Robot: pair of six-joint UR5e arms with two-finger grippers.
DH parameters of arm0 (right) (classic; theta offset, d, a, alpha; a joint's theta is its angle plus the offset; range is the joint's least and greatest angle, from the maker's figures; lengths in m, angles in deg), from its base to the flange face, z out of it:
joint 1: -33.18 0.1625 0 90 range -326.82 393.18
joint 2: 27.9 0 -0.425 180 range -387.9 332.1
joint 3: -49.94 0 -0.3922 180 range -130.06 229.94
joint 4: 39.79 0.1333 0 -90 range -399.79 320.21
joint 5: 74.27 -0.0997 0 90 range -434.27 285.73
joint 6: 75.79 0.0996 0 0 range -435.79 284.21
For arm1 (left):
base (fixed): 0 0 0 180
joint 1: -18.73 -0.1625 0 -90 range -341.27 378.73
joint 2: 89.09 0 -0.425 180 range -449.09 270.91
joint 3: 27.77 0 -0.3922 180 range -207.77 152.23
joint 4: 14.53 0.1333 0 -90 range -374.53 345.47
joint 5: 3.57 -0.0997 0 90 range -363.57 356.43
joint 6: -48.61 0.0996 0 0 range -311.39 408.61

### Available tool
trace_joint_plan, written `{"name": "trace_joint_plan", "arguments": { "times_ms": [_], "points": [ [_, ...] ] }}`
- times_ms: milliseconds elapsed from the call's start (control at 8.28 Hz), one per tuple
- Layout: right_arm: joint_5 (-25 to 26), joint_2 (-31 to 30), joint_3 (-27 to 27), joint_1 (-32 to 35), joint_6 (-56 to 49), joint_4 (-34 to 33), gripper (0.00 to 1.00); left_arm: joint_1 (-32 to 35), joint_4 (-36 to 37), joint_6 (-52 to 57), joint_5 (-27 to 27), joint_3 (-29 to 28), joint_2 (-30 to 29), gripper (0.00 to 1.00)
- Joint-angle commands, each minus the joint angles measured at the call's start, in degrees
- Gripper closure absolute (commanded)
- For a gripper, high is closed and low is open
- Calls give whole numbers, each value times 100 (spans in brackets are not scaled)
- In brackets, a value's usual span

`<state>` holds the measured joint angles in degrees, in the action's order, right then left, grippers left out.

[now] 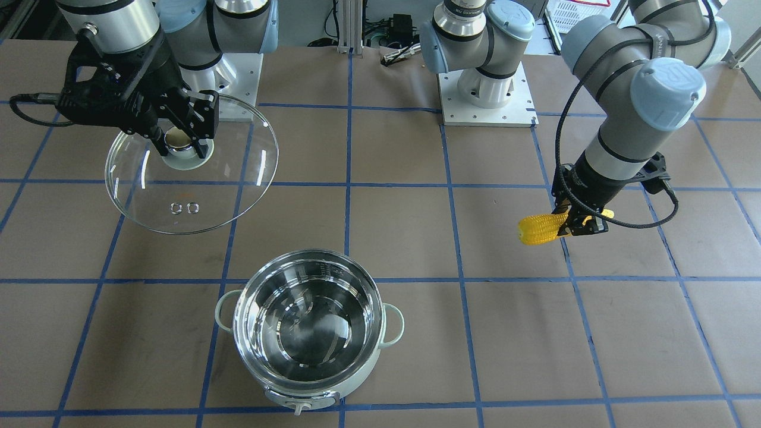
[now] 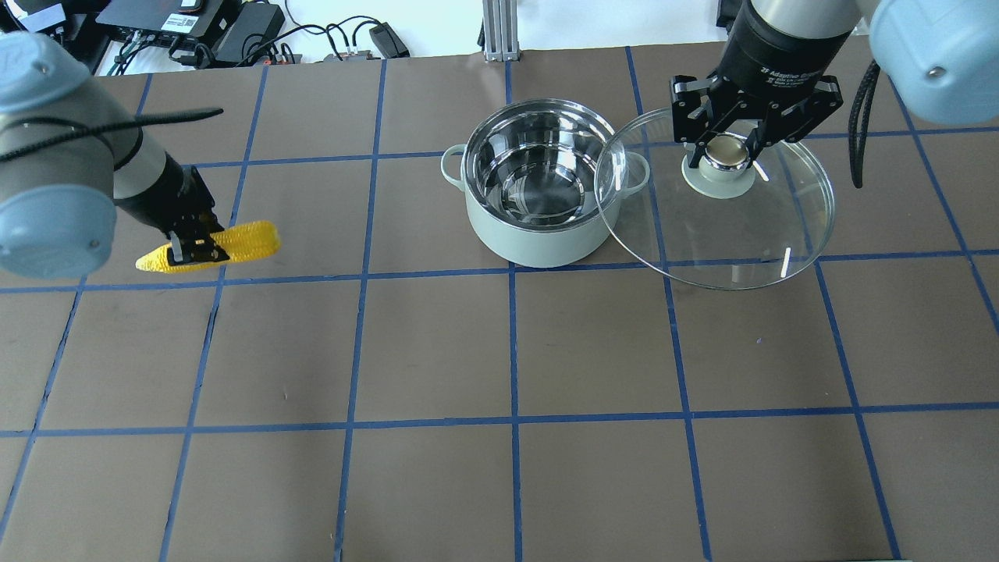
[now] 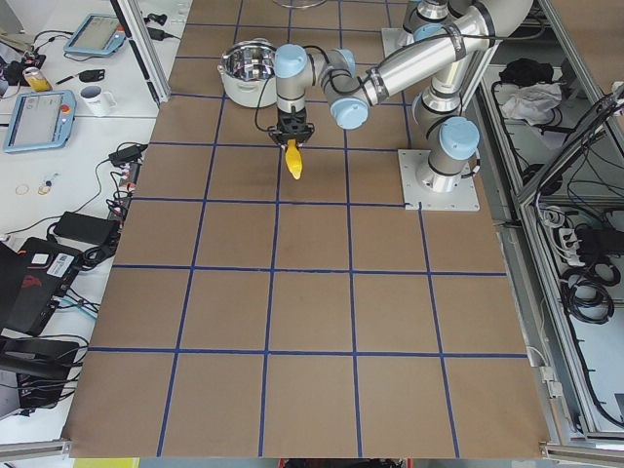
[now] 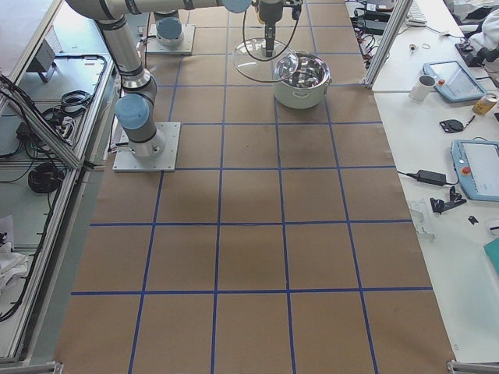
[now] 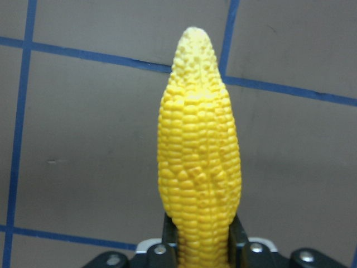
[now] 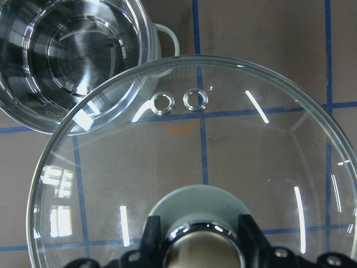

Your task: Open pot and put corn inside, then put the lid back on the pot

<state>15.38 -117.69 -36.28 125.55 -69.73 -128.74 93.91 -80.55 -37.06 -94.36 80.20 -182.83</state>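
Now, in the overhead view, the left tool (image 2: 191, 248) sits at the far left, its two fingers clamped on the yellow toy corn cob (image 2: 234, 242). It grips the cob nearer the narrow end, so the thicker part sticks out toward the middle of the brown-paper counter with its blue tape grid (image 2: 437, 351). The left wrist view looks along the corn cob (image 5: 199, 167), with counter paper and tape lines behind it; the cob is well apart from the pot. In the middle stands the round pale mint-green pot with small loop side handles (image 2: 538, 238), upright on the counter and uncovered, its shiny steel interior showing. To its right, the right tool (image 2: 730, 152) points down with its fingers closed around the beige-topped knob of the round clear glass dome lid (image 2: 749, 234). The lid hangs from that knob, just beside the pot. From overhead its rim overlaps the pot's right handle and rim, whereas the front-facing view shows the lid (image 1: 196, 178) and the pot (image 1: 309, 333) apart. In the right wrist view the lid's two small metal-ringed vent holes (image 6: 179, 100) lie on the side toward the pot (image 6: 72, 56).
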Motion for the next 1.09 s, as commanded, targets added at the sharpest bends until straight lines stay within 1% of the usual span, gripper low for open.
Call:
{"name": "trace_joint_plan", "arguments": {
  "times_ms": [0, 121, 362, 725, 845, 966],
  "points": [
    [-9, -3, 0, 0, 9, 0, 59, 679, -702, -895, 351, -1626, -380, 100],
    [0, 6, 0, 0, 18, 0, 59, 1064, -641, -1142, 360, -1944, -626, 100],
    [0, -3, 0, 0, 9, 0, 59, 1821, 85, -1958, 282, -2297, -1127, 100],
    [0, 6, 0, 0, 9, 0, 59, 2542, 343, -2627, 273, -2492, -1269, 100],
    [0, -3, 0, 0, 9, 0, 59, 2858, 379, -2821, 273, -2553, -1383, 100],
    [0, 6, 0, 0, 9, 0, 59, 3192, 458, -2971, 264, -2562, -1628, 100]
  ]
}}
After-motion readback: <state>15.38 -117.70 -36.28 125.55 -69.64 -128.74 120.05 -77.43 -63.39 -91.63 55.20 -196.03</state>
